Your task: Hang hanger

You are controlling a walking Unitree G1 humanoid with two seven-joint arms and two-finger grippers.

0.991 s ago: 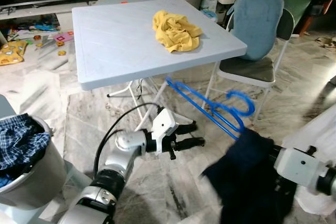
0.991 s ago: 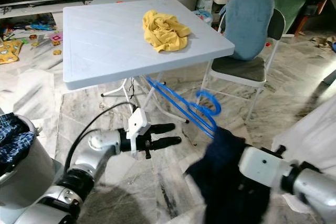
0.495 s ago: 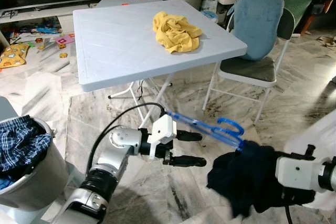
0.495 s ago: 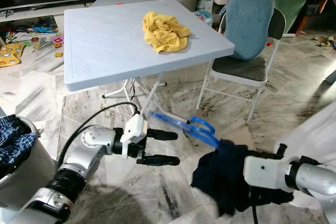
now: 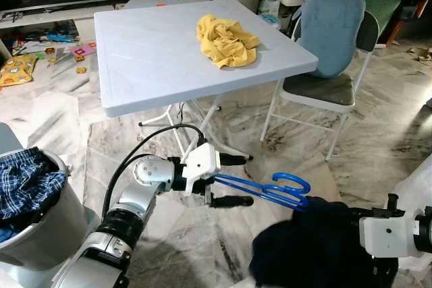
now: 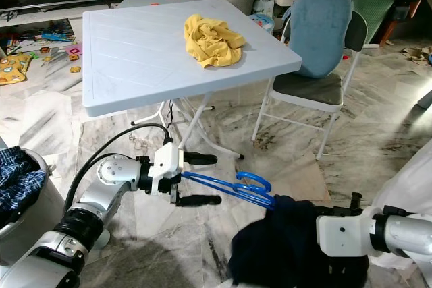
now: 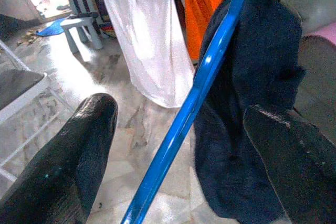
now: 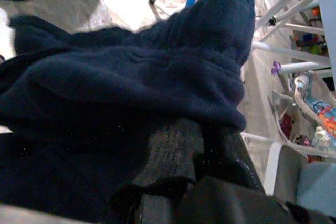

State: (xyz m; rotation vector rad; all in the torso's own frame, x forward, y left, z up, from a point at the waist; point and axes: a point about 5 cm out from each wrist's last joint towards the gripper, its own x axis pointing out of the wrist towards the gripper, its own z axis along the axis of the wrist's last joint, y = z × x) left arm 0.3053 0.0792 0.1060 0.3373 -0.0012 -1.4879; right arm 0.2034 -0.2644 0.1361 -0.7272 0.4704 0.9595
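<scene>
Reaching out low over the marble floor, the left gripper had its two black fingers spread wide, one above and one below the near end of the blue hanger, whose bar ran between them without either finger clearly touching it. From that end the hanger stretched toward the robot's right, and its far part disappeared into a dark navy garment bunched in front of the right arm. The right gripper was buried in that garment, its fingers pressed together on the fabric. Behind them stood a pale blue folding table with a crumpled yellow cloth on top, a blue-cushioned chair just beside it, and a laundry basket holding plaid clothing at the robot's left.
</scene>
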